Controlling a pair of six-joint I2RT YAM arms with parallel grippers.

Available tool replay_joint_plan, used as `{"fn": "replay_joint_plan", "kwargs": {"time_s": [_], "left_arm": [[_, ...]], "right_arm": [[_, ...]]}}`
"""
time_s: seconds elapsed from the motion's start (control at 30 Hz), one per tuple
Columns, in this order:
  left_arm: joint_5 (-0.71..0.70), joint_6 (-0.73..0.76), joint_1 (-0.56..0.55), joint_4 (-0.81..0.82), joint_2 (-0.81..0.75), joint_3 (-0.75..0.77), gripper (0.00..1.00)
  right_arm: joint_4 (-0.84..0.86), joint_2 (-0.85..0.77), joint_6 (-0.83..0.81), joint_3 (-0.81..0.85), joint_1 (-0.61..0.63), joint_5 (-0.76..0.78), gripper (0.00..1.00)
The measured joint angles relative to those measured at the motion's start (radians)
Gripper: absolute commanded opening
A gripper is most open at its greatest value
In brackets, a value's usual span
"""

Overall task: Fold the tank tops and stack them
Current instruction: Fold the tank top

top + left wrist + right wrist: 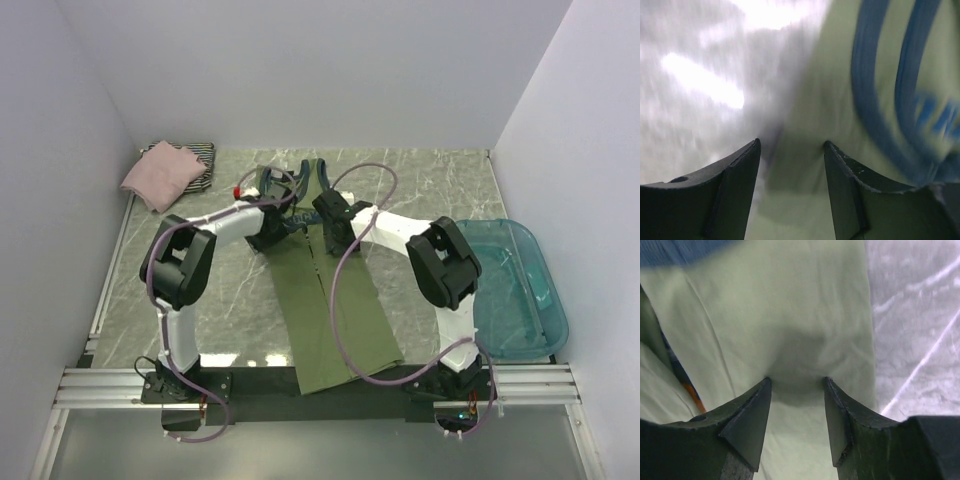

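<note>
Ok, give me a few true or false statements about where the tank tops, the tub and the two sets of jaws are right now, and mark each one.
1. The olive-green tank top lies lengthwise down the middle of the table. True.
2. The pink tank top is inside the teal tub. False: it lies at the far left corner, partly over the striped tank top.
3. Both the left jaws and the right jaws are down on the olive-green tank top. True.
4. The right jaws are clamped shut. False: they stand apart, with green cloth puckered between them.
</note>
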Motion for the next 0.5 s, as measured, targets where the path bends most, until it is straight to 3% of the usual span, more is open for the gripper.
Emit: {"fn": "replay_joint_plan", "kwargs": {"time_s": [0.23,0.5], "left_arm": [[0.013,0.102,0.123,-0.048,0.181,0.270,0.59],[0.027,0.180,0.157,-0.102,0.324,0.503,0.59]], "right_arm": [[-0.084,0.138,0.037,0.219,-0.022,-0.011,0.54],[-0.167,0.286,0.045,0.468,-0.072,-0.035,0.54]]}}
